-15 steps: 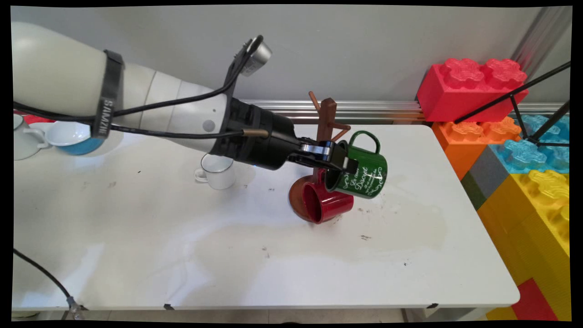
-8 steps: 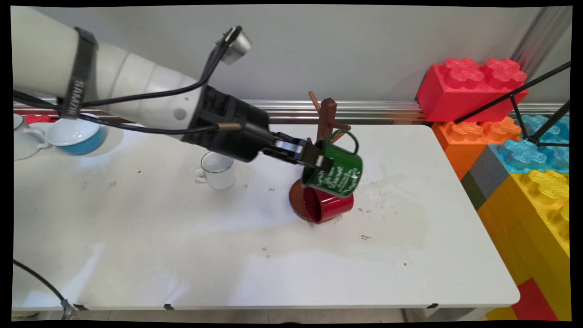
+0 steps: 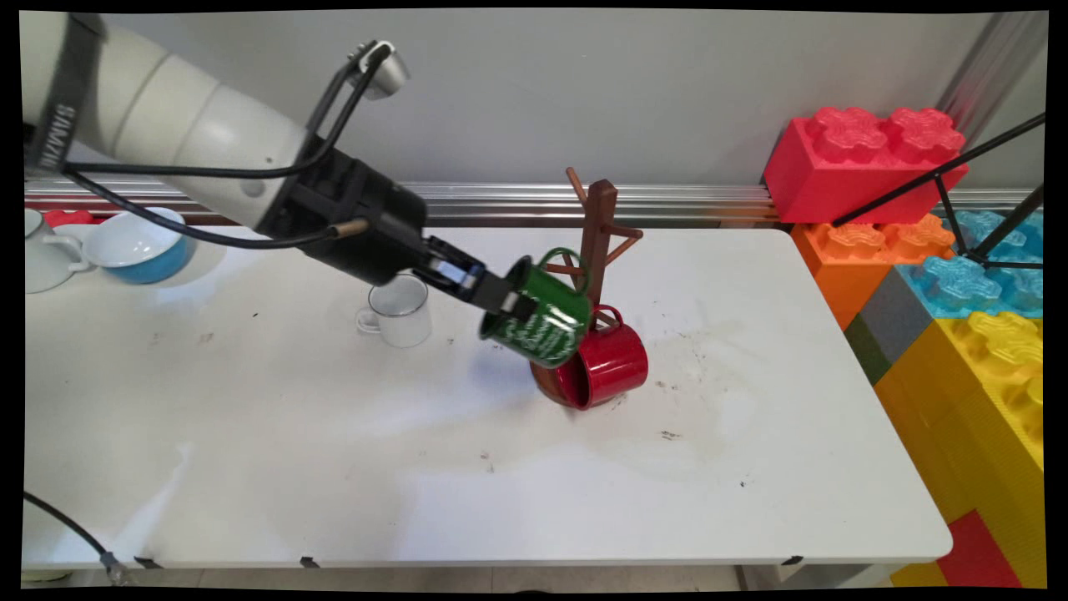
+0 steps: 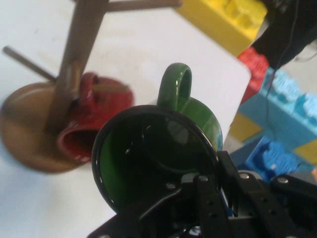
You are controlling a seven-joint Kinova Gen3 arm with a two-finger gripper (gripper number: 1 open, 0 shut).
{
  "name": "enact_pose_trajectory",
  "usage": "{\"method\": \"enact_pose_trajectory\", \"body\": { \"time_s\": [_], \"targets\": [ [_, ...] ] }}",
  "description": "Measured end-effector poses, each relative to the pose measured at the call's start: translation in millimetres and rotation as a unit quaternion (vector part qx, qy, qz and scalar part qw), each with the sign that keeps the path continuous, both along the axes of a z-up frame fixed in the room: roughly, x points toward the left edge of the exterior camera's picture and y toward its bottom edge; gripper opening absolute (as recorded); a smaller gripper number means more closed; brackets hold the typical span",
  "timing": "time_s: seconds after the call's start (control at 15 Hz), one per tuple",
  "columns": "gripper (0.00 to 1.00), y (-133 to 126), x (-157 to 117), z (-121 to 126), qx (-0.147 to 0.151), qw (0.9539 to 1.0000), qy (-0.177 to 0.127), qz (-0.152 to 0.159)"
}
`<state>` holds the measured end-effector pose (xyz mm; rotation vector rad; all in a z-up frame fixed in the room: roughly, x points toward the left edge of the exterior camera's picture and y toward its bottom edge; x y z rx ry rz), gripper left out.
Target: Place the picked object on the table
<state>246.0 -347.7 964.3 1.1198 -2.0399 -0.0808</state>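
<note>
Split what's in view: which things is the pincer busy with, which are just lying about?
In play: black two-finger pincer shut on the green enamel mug; brown wooden mug tree; red enamel mug at its base.

Lying about: white enamel mug; blue bowl; giant plastic bricks.

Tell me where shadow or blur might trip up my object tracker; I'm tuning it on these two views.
Main view: sharp; the green mug casts a soft shadow on the table to its left. Hand view: the wooden mug tree, red mug and toy blocks are blurred; the green mug's dark inside shows pale reflections; the tool is black, with little detail.
</note>
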Motion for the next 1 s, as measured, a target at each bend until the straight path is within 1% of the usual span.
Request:
{"method": "enact_pose_trajectory", "body": {
  "time_s": [0.2, 0.33, 0.4, 0.47, 0.67, 0.8, 0.93, 1.0],
  "targets": [
    [0.00, 0, 12, 6, -0.003, 0.9991, -0.041, -0.013],
    [0.00, 0, 21, 10, -0.007, 0.9965, -0.080, -0.024],
    [0.00, 0, 24, 11, -0.009, 0.9951, -0.094, -0.028],
    [0.00, -1, 28, 12, -0.011, 0.9925, -0.117, -0.033],
    [0.00, -1, 35, 10, -0.013, 0.9844, -0.170, -0.045],
    [0.00, 0, 36, 4, -0.014, 0.9786, -0.198, -0.053],
    [0.00, 0, 36, -4, -0.017, 0.9717, -0.227, -0.061],
    [0.00, 0, 36, -7, -0.019, 0.9692, -0.237, -0.064]
  ]
}}
